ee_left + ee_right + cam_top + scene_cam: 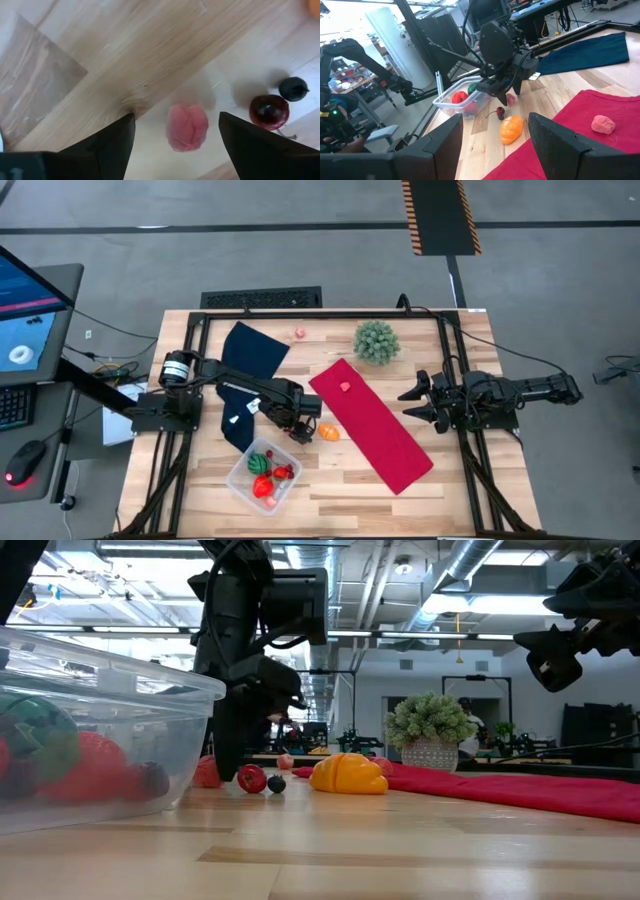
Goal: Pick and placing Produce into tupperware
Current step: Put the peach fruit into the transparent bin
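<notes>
My left gripper [176, 116] points down, open, close over the table just beyond the tupperware's far corner. A small pink produce piece [186, 126] lies on the wood between its fingers, apart from both. Beside it lie a dark red cherry [269, 111], a dark berry [293, 88] and an orange piece [328, 432]. The clear tupperware [265, 476] near the front edge holds red and green pieces. Another pink piece [344, 387] rests on the red cloth [370, 425]. My right gripper [415, 402] waits open, level, at the table's right.
A dark blue cloth [250, 365] lies at the far left and a spiky green plant ball [377, 340] stands at the far middle. One more small pink piece [299, 333] sits near the far edge. A black frame runs along the table's sides.
</notes>
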You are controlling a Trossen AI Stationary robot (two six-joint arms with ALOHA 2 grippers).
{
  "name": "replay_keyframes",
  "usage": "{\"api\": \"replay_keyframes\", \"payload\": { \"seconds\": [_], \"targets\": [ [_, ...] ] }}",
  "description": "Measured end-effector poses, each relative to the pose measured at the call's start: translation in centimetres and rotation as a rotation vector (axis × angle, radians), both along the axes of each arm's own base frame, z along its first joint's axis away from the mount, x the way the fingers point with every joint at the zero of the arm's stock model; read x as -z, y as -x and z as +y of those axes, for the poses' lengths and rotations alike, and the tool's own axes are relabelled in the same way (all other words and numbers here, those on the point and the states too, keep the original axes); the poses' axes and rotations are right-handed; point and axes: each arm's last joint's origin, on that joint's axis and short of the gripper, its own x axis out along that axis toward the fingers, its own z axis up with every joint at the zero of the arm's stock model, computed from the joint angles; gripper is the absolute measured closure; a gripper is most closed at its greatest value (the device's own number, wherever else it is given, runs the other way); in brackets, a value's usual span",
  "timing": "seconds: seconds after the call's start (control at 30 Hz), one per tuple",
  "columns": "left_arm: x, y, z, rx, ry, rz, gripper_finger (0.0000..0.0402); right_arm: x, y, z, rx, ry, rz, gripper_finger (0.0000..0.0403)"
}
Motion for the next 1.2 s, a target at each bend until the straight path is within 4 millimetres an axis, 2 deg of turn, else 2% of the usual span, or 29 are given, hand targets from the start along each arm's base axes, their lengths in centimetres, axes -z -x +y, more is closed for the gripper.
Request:
{"api": "replay_keyframes", "payload": {
  "seconds": [0.5, 0.83, 1.07, 1.2],
  "targets": [
    [0.0, 0.0, 0.1, -0.002, -0.024, -0.004, 0.0236, 0.0, 0.0, 0.0, 0.000, 0.000, 0.000, 0.0154],
    [-0.6, -0.6, 0.2, 0.027, -0.111, -0.063, 0.0274, 0.0, 0.0, 0.0, 0.000, 0.000, 0.000, 0.0154],
    [-2.0, -1.0, -1.1, 0.062, -0.181, -0.094, 0.0303, 0.0, 0.0, 0.0, 0.000, 0.000, 0.000, 0.0154],
    [-2.3, -0.9, -1.4, 0.062, -0.184, -0.090, 0.0305, 0.0, 0.0, 0.0, 0.000, 0.000, 0.000, 0.0154]
  ]
}}
